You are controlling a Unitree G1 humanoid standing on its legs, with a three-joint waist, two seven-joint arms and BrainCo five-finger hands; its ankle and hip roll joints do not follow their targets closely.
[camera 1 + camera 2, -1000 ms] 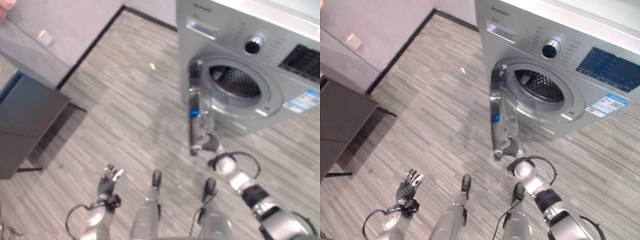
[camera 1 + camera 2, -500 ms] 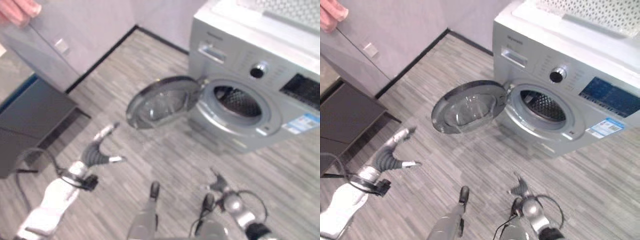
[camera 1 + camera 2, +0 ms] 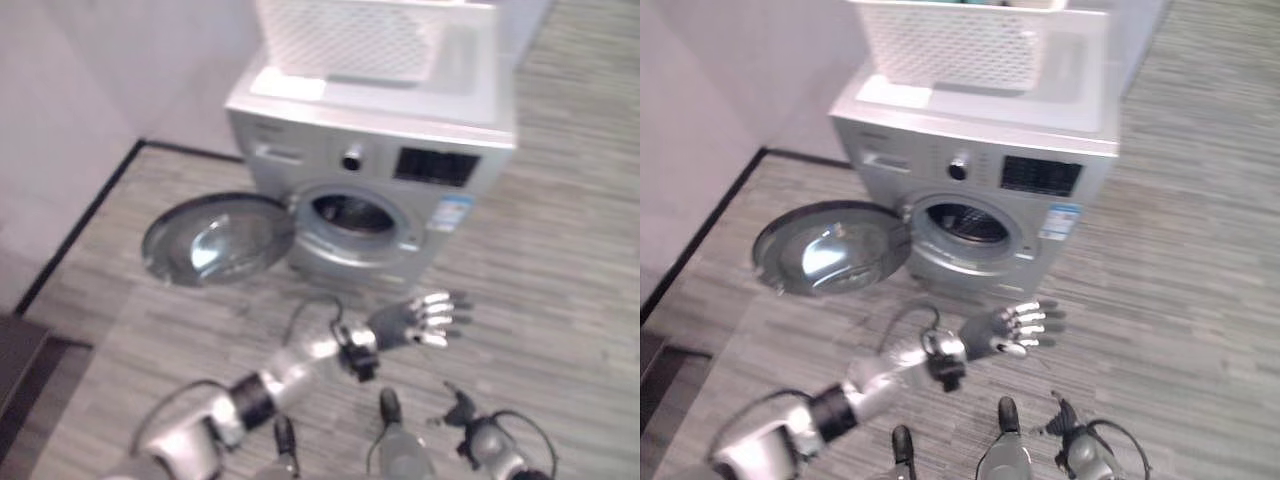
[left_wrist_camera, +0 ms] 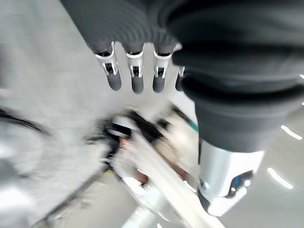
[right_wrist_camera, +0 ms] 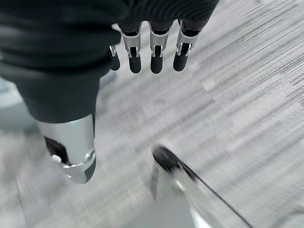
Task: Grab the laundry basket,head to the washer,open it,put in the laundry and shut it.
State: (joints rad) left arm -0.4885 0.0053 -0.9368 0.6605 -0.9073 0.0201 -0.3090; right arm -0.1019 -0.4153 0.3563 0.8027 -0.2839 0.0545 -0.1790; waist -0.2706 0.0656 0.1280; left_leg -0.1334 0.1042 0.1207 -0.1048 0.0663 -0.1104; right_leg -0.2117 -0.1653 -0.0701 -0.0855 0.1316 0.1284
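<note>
Reaching across now, left hand [image 3: 415, 322] fingers spread, washer [image 3: 370, 170] door [image 3: 215, 240] still open, right hand [image 5: 147, 45] relaxed, low.

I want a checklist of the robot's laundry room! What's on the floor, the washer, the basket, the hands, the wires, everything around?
Surface: grey striped floor.
Job's things: washer, its round door swung wide open, drum dark inside; white laundry basket sits on top of the washer.
Clutter: nothing seen.
Hands: left hand out in front of the washer, fingers straight, holding nothing; right hand low, fingers relaxed.
Cables: nothing seen besides the robot's own.
Surroundings: pale wall with a dark baseboard.
</note>
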